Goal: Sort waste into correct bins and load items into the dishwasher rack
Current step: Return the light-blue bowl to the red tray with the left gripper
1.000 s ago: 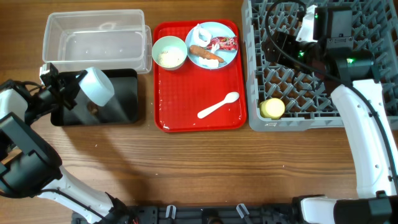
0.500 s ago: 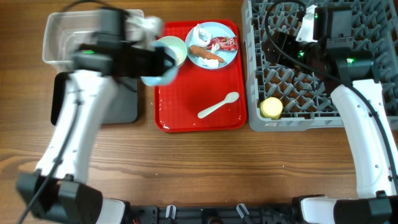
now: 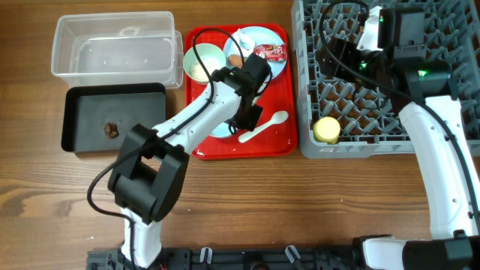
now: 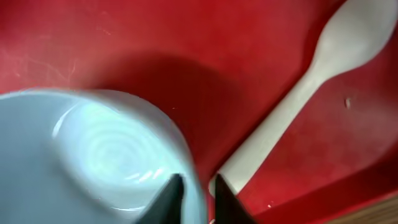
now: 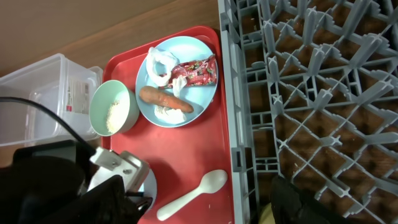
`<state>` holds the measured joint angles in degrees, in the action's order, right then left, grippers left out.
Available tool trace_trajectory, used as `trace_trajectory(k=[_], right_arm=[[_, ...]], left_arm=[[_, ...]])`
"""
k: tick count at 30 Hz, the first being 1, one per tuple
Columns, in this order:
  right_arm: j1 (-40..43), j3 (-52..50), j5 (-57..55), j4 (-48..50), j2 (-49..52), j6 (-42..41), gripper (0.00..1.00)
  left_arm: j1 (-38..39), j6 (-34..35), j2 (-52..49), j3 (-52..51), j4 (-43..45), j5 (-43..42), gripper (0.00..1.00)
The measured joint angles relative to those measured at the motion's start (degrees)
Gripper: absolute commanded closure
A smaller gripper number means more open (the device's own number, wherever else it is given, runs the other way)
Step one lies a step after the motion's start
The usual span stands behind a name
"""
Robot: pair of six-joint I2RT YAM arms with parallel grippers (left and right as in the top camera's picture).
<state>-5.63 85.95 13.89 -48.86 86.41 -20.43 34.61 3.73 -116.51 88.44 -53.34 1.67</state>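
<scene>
We hold the blue bowl [image 4: 93,155] by its rim in our left claw [image 4: 196,194], on the tray [image 4: 261,37].
The spoon [image 4: 314,74] lies just beside it. Only the wrist view shows the pinch; from above, the arm [image 3: 196,116] hides it. Right claw [image 5: 295,202]: we can't tell.

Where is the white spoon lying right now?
In the overhead view, the spoon lies on the right half of the red tray, its handle toward the blue bowl in the left pincer, with the rack to its right.
</scene>
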Motion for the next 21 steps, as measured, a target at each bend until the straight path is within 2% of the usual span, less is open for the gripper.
trace_trajectory(k=[3,8,12,17,21], right_arm=[[0.0,0.0,0.0,-0.02,0.0,0.0,0.24],[0.0,0.0,0.0,0.0,0.0,0.0,0.24],[0.0,0.0,0.0,0.0,0.0,0.0,0.24],[0.0,0.0,0.0,0.0,0.0,0.0,0.24],[0.0,0.0,0.0,0.02,0.0,0.0,0.24]], left_arm=[[0.0,0.2,-0.04,0.0,0.02,0.24,0.41],[-0.28,1.53,-0.07,3.52,-1.53,0.46,0.25],[-2.78,0.85,-0.04,10.51,3.67,0.42,0.25],[-8.48,-7.08,-0.63,10.95,8.94,0.61,0.34],[-12.37,-13.0,-5.51,10.95,10.16,-0.13,0.37]])
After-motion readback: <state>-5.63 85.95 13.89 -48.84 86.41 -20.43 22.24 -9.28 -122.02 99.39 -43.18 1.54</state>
